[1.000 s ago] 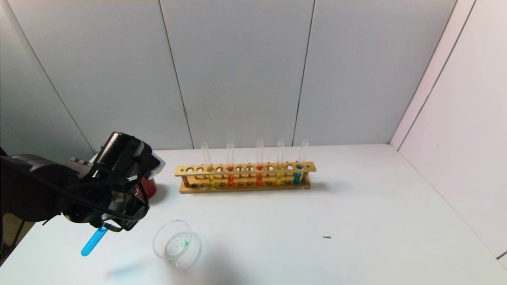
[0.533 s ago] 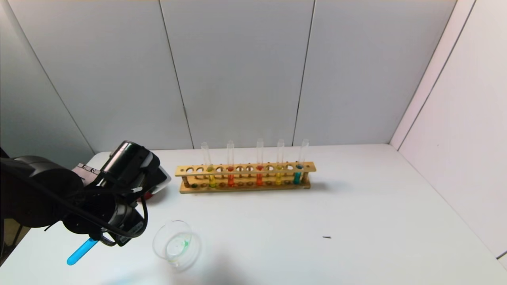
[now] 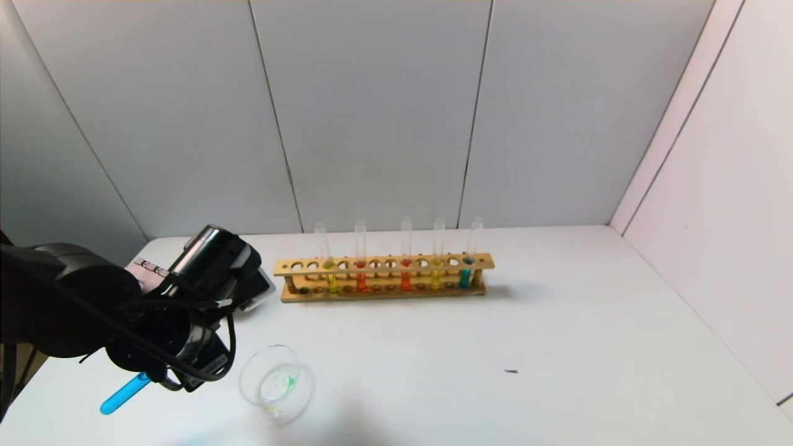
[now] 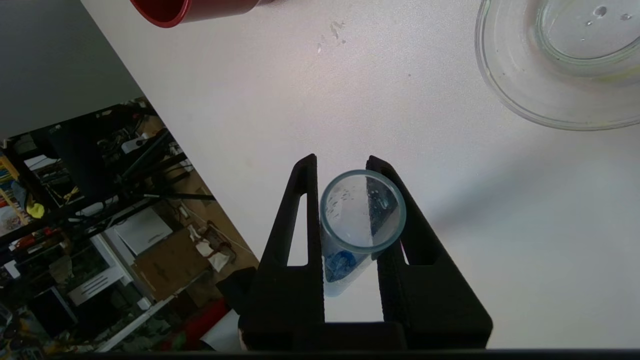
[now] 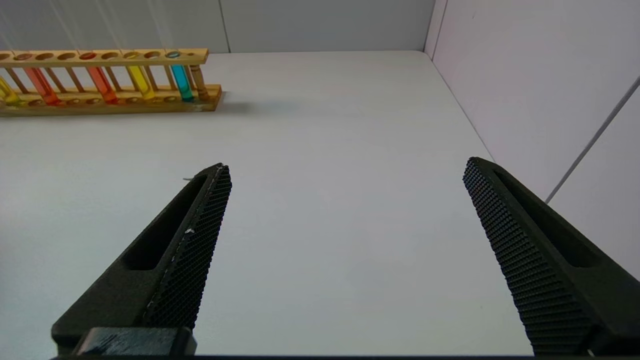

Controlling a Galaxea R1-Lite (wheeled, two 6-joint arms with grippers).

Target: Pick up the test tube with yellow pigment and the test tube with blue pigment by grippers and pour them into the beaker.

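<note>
My left gripper [image 3: 162, 370] is shut on the test tube with blue pigment [image 3: 124, 393] and holds it tilted above the table's front left, just left of the beaker [image 3: 276, 382]. The tube's round blue end points to the front left. In the left wrist view the jaws [image 4: 341, 165] clamp the tube [image 4: 360, 210], with the beaker's rim [image 4: 505, 95] off to one side. A tube with greenish-yellow liquid [image 3: 330, 282] stands in the wooden rack [image 3: 384, 272]. My right gripper [image 5: 345, 167] is open and empty above bare table; it does not show in the head view.
The rack also holds orange-red tubes, a second yellow tube [image 3: 435, 280] and a darker teal tube [image 3: 464, 277]. A dark red cup [image 4: 170, 10] stands beyond the gripper. The beaker holds a faint green trace. The table's left edge is close to the tube. A small dark speck [image 3: 511, 371] lies at the front right.
My left gripper has sunk and swung toward the front right with the blue tube, which now lies flatter. The red cup is now hidden behind the gripper in the head view.
</note>
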